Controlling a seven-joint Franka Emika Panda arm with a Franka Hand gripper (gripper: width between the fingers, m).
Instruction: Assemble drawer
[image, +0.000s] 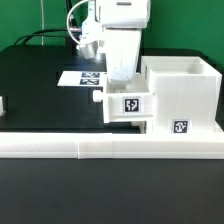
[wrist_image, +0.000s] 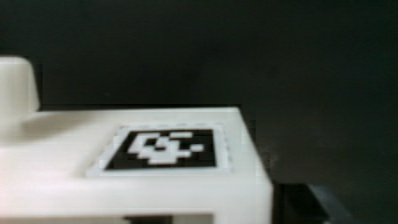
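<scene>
The large white housing (image: 182, 92) stands at the exterior view's right, against the border wall, with a tag on its front. A smaller tray (image: 127, 103) with a tag and a small knob sits half inside the housing's side. My white gripper (image: 118, 84) comes down from above onto this tray and is partly open and opening. In the wrist view the tray's tagged face (wrist_image: 169, 148) takes up the lower left, and my gripper (wrist_image: 196, 214) straddles it. One dark fingertip (wrist_image: 331, 206) shows beside the tray's edge; the other is hidden. The tray's knob peeks in at the left edge.
A long low white border wall (image: 70, 150) runs across the front of the black table. The marker board (image: 84, 78) lies flat behind the gripper. Cables hang from the arm at the back.
</scene>
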